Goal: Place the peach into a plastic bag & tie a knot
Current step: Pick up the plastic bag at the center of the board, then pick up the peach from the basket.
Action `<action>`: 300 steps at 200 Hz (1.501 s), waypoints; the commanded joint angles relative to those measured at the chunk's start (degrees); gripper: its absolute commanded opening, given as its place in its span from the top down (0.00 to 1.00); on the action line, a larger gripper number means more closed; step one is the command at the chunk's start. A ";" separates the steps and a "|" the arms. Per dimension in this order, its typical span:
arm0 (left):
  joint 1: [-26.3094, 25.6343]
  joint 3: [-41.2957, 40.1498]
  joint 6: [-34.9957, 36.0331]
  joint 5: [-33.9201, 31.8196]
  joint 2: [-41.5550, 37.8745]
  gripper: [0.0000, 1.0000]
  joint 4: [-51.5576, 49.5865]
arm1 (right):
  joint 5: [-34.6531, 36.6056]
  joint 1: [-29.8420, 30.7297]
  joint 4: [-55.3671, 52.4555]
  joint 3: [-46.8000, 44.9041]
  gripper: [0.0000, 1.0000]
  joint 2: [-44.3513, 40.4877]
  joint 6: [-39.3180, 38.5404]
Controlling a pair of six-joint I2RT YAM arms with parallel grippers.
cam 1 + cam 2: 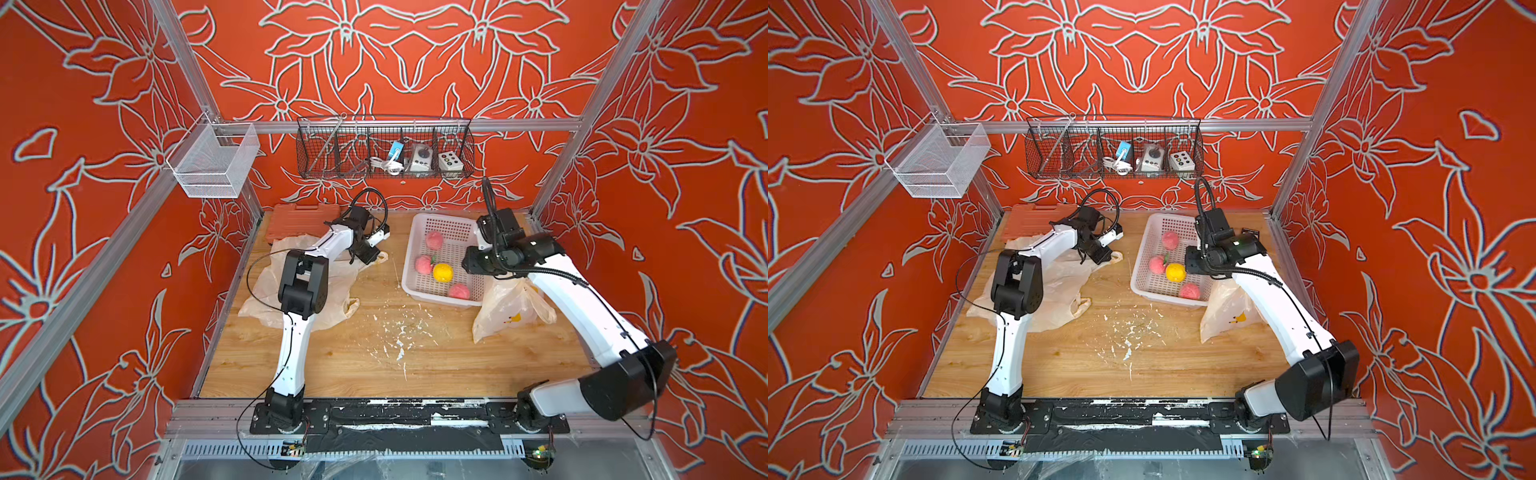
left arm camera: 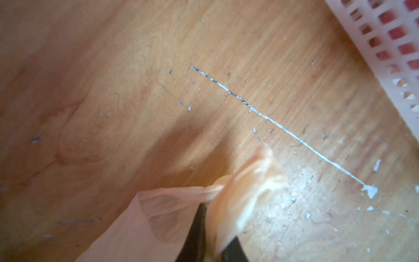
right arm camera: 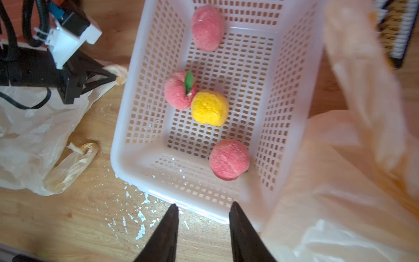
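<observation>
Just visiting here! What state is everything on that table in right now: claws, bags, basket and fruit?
left gripper: shut on a handle of the flat plastic bag.
right gripper: open, empty, by the rim of the basket.
flat plastic bag: lying collapsed on the table.
second bag: slumped beside the basket; no knot visible.
basket: upright, holding four fruits.
peaches: three, loose in the basket.
yellow fruit: touching the leafed peach.

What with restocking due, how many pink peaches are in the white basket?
3. The far peach lies at the far end of the basket; the leafed peach touches the yellow fruit; the near peach sits by its near wall. None seems hidden there.
</observation>
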 commanded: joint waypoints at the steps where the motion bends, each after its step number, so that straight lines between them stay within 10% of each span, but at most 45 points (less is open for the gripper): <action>1: -0.70 1.57 -5.65 -0.50 -9.43 0.97 -3.99 | -3.05 1.74 3.37 2.74 0.53 5.54 0.95; 75: 0.27 6.09 -23.38 0.54 -30.94 1.00 -16.37 | 6.30 1.22 0.22 10.45 0.03 23.97 -7.92; 122: 0.29 4.99 -32.73 6.14 -34.65 1.00 -18.08 | 3.84 -0.16 1.77 12.98 0.03 32.09 -9.06; 188: 0.96 -6.96 -31.93 16.12 -43.28 0.99 -6.78 | 1.00 -2.12 4.23 13.11 0.37 36.44 -7.29; 252: 1.59 -8.54 -32.91 20.62 -44.29 0.99 -4.87 | -1.91 -2.38 5.09 4.39 0.57 15.91 -6.26; 300: 1.33 -10.41 -35.13 21.57 -43.77 1.00 -1.03 | -24.04 1.56 7.88 2.68 0.62 -0.73 -2.04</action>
